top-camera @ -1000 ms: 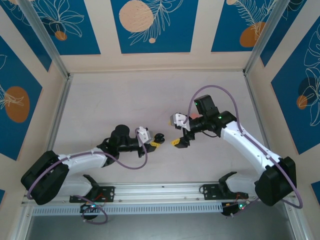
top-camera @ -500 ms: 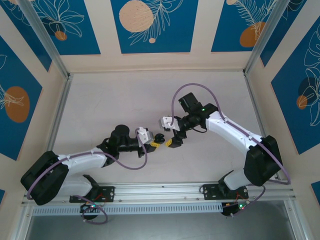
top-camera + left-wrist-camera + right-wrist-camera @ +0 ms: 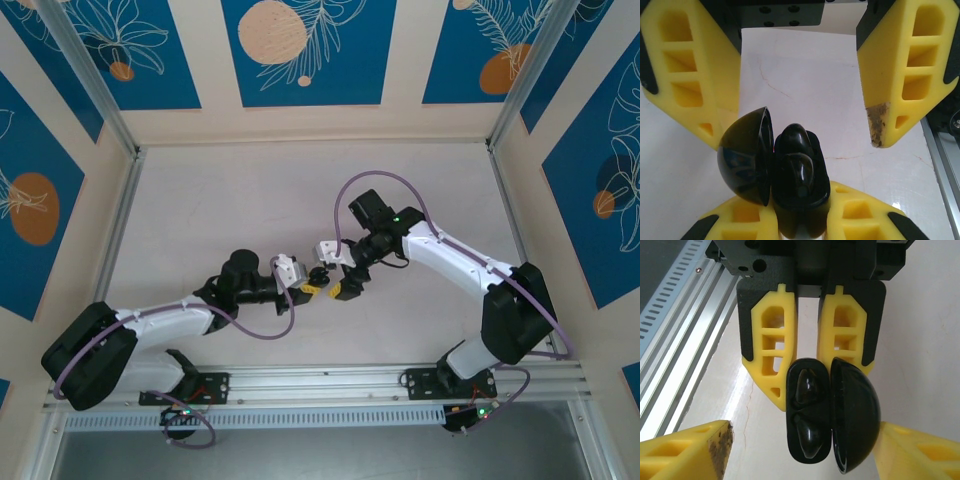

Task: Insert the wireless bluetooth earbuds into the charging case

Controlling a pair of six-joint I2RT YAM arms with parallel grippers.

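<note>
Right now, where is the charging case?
The charging case is near the middle of the table in the top view, lid open, pinched by the left gripper; the open right gripper faces it from the right.

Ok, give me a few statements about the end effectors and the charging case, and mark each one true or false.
1. The left end effector is clamped on the charging case. True.
2. The case's lid is shut. False: it is swung open beside the base.
3. The right end effector is open. True: its fingers stand wide apart, one on each side of the case.
4. The case is white. False: it is glossy black.
</note>
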